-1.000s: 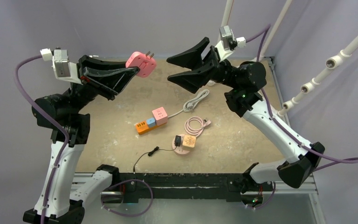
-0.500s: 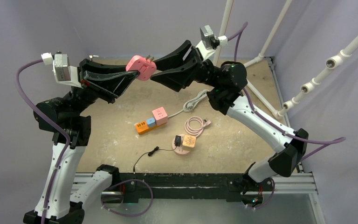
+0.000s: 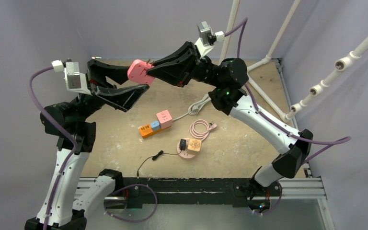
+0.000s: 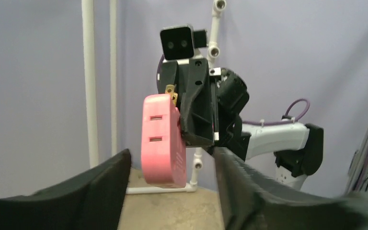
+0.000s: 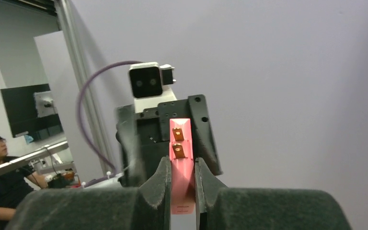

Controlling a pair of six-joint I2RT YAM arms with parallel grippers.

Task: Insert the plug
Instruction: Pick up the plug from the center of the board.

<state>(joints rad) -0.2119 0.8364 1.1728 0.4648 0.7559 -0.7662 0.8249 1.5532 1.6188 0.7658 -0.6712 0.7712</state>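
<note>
The plug [image 3: 138, 72] is high above the worktop [image 3: 120, 136], clamped in the right pincer [image 5: 182, 172]. The left pincer [image 3: 135, 80] gapes beside it. Insertion into the strip [image 3: 155, 123] is not yet done.

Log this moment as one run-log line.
left gripper: open around pink plug | right gripper: shut on pink plug, above table | power strip: on table

A robotics lab (pipe frame [image 3: 283, 26], purple backdrop [image 3: 124, 24]).
</note>
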